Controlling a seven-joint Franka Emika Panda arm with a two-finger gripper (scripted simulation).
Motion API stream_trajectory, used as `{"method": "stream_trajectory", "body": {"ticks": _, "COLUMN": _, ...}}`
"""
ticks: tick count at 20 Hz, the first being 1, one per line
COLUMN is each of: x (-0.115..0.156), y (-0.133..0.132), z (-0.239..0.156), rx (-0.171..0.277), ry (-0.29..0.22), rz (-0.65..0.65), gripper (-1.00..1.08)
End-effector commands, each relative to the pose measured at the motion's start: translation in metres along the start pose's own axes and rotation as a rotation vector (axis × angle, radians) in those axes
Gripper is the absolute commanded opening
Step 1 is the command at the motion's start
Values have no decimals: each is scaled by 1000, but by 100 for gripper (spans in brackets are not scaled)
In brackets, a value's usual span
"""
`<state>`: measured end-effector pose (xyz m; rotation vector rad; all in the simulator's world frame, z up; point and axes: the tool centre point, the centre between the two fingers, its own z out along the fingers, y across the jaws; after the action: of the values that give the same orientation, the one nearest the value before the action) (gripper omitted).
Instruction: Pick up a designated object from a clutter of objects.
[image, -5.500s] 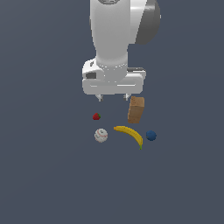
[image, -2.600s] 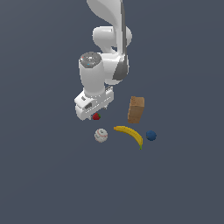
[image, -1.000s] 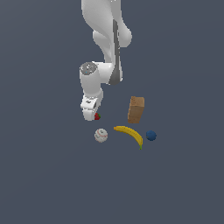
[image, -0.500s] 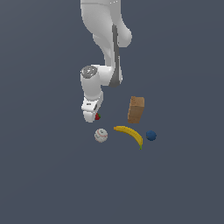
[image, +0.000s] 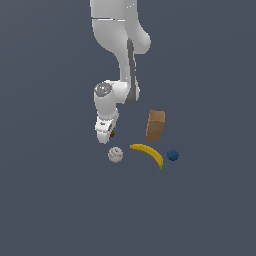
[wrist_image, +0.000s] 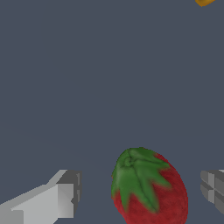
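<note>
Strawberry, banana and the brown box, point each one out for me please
strawberry (wrist_image: 151, 192), wrist view, on its red body below the leaves
banana (image: 149, 152), exterior view, mid-curve
brown box (image: 155, 125), exterior view, centre of its front face

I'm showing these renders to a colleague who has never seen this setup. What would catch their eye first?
In the wrist view, the big red strawberry with its green leafy top sits between the two grey fingertips, with gaps on both sides. In the exterior view, the tall white arm bends down over it at the exterior view's left of the clutter. Beside it lie the white baseball, yellow banana, dark blue ball and upright brown box.
</note>
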<state>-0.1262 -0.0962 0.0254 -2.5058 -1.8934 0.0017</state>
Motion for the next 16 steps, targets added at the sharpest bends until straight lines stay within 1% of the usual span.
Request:
{"method": "stream_trajectory", "body": {"ticks": 1, "x": 0, "y": 1, "z": 3, "rx": -1, "ry": 0, "rz": 0, "gripper": 100}}
{"method": "stream_trajectory", "body": {"ticks": 2, "x": 0, "y": 1, "z": 3, "rx": -1, "ry": 0, "rz": 0, "gripper": 100}}
{"method": "stream_trajectory", "body": {"ticks": 3, "x": 0, "y": 1, "z": 3, "rx": -1, "ry": 0, "rz": 0, "gripper": -100}}
{"method": "stream_trajectory", "body": {"ticks": 16, "x": 0, "y": 1, "z": 1, "rx": -2, "ry": 0, "rz": 0, "gripper": -100}}
